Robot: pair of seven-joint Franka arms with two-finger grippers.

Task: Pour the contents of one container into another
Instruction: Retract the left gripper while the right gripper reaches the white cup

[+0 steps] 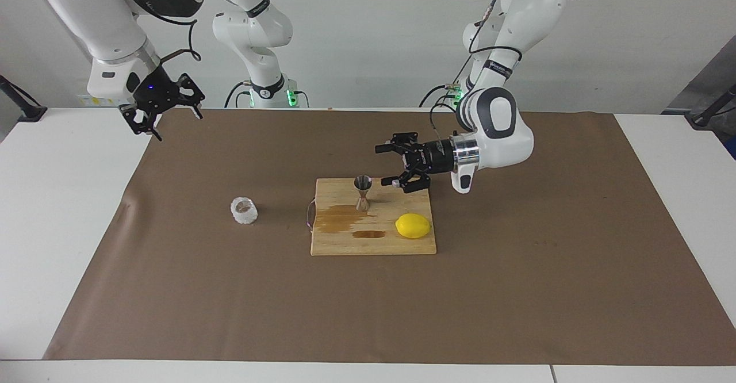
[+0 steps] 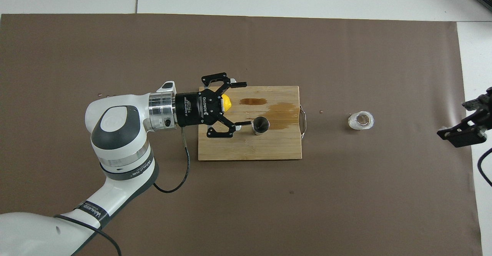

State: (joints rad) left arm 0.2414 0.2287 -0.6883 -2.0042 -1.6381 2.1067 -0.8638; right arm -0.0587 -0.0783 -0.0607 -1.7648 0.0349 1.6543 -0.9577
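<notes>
The clear faceted glass cup (image 1: 244,210) (image 2: 361,120) stands upright on the brown paper, off the cutting board toward the right arm's end. The silver hourglass jigger (image 1: 362,192) (image 2: 261,125) stands upright on the wooden cutting board (image 1: 368,245) (image 2: 269,148). My left gripper (image 1: 388,166) (image 2: 244,103) hangs open and empty above the board, beside the jigger and apart from it, fingers pointing toward it. My right gripper (image 1: 172,121) (image 2: 465,127) hovers open and empty over the paper's edge at the right arm's end, well away from the cup.
A yellow lemon (image 1: 413,225) (image 2: 226,102) lies on the board, partly covered by the left gripper in the overhead view. Brown wet stains (image 1: 345,219) (image 2: 282,112) mark the board near the jigger. A metal handle (image 1: 310,215) sticks out of the board toward the cup.
</notes>
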